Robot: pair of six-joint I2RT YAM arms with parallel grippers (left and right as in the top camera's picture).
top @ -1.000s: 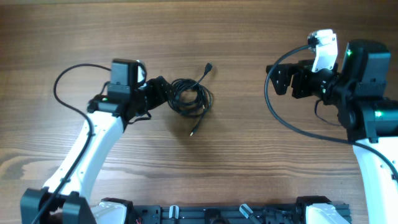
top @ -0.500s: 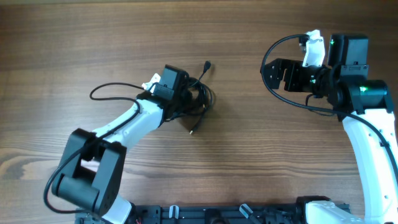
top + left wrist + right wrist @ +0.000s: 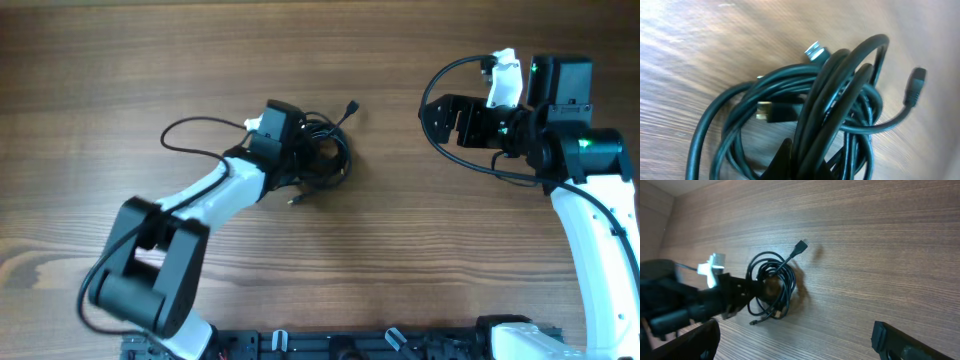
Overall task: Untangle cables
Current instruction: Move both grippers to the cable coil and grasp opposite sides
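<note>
The cables (image 3: 325, 160) lie as one tangled black coil left of the table's middle. One plug end (image 3: 350, 107) sticks out up and to the right, and a thin tip (image 3: 293, 201) trails below. My left gripper (image 3: 300, 162) is shut on several strands at the coil's left side. In the left wrist view the gripper (image 3: 812, 167) pinches the strands, with a metallic plug (image 3: 815, 50), a gold-tipped plug (image 3: 765, 111) and a black plug (image 3: 915, 85) showing. My right gripper (image 3: 450, 120) stands open and apart at the right; the right wrist view has its gripper (image 3: 796, 330) wide over bare wood and the cables (image 3: 772, 287) beyond.
The left arm's own thicker black wire (image 3: 195, 140) loops over the wood left of the coil. The right arm's wire (image 3: 440, 85) arcs above its gripper. A dark rail (image 3: 350, 345) runs along the table's near edge.
My left arm swung right onto the coil and its jaws closed on the strands. The coil shifted a little up and right. The right arm turned slightly, then held still, open.
</note>
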